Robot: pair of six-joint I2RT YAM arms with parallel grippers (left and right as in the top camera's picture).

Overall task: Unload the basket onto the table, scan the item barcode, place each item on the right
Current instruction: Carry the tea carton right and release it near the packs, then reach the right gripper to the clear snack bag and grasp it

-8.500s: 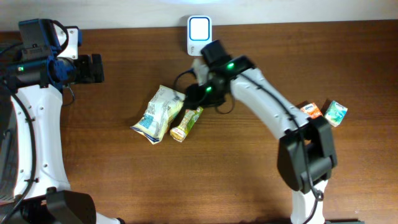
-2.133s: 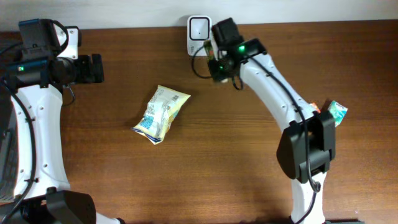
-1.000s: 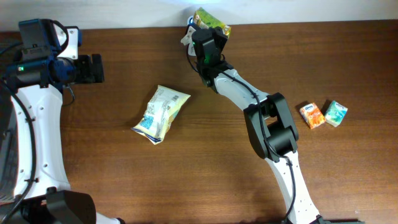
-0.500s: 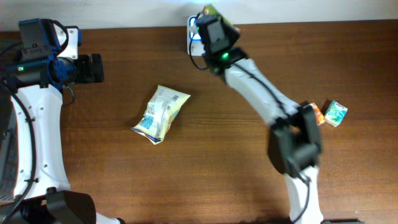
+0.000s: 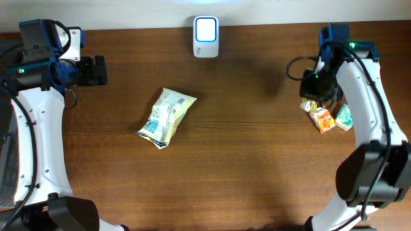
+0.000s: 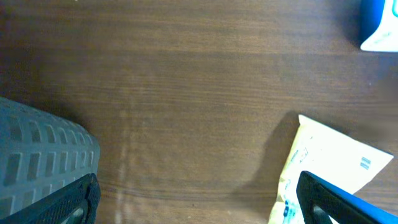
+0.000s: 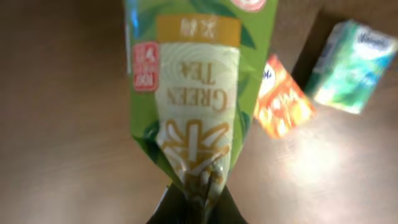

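I'm pinching the tea packet's [image 7: 196,93] end in my right fingers [image 7: 193,208] near the counter's [image 5: 257,160] right edge, left fingers [image 5: 96,70] gaping empty; such a thin grip is risking a drop.

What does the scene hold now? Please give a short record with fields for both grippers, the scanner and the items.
left gripper: open, empty
right gripper: shut on green tea packet, at the right side
scanner: at the far edge, middle
snack bag: lying flat, left of centre
orange pack, teal pack: side by side, by the right gripper
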